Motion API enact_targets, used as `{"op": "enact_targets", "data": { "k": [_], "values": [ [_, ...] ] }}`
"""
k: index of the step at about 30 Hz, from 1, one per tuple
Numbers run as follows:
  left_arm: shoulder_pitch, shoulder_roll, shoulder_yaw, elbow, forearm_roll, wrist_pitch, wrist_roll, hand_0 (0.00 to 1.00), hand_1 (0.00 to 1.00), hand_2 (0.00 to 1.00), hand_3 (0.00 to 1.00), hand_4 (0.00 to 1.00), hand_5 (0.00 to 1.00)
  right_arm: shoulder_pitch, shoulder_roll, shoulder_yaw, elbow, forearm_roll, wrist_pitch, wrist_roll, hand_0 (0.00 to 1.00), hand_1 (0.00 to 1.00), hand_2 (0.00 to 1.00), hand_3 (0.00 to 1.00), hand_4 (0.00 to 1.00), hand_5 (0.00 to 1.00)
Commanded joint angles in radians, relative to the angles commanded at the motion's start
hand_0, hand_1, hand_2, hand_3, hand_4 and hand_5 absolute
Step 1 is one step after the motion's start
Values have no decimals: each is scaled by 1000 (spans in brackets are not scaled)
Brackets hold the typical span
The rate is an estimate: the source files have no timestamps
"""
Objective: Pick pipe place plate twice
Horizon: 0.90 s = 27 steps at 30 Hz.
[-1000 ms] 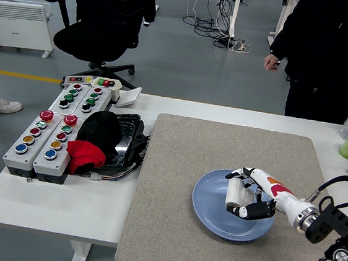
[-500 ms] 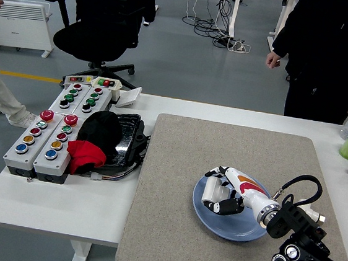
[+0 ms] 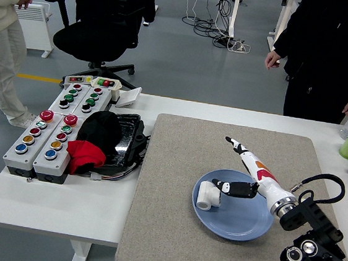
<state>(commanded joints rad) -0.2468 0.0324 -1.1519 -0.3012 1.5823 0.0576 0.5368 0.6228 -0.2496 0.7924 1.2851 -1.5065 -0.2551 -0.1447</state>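
Right hand reaching in from the lower right over the blue plate, wrist angled up and left. Grey mat on the white table, button boxes at left, grey floor beyond. Fingers splayed open, gripping nothing, thumb tip above the white pipe lying on the plate's left rim.

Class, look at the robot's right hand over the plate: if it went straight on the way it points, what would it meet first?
Probably nothing soon: the right hand points up-left past the white pipe on the blue plate, over bare grey mat.
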Motion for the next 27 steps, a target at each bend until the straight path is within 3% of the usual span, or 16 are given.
{"op": "enact_targets", "data": {
  "k": [3,7,12,15,27],
  "values": [
    [-2,0,-3,0,3,0,1,653,635,638,559,392,998,-10,-34,72,14,-10,12,2,992,944,998,998,824,401],
    [-5,1,-4,0,6,-2,0,653,635,638,559,392,998,-24,-87,131,-17,-25,38,-21,983,929,998,998,823,396],
    [-13,4,5,5,-22,10,-10,653,635,639,560,396,998,-109,-196,220,-35,6,71,-19,976,923,998,998,842,437],
    [-14,4,5,5,-20,8,-11,653,635,639,560,396,998,-143,-233,232,-50,39,92,5,976,923,998,998,842,437],
    [-7,1,2,4,-9,2,-7,653,636,638,560,396,998,-178,-248,167,-115,136,131,140,961,907,997,998,841,454]
  ]
}}
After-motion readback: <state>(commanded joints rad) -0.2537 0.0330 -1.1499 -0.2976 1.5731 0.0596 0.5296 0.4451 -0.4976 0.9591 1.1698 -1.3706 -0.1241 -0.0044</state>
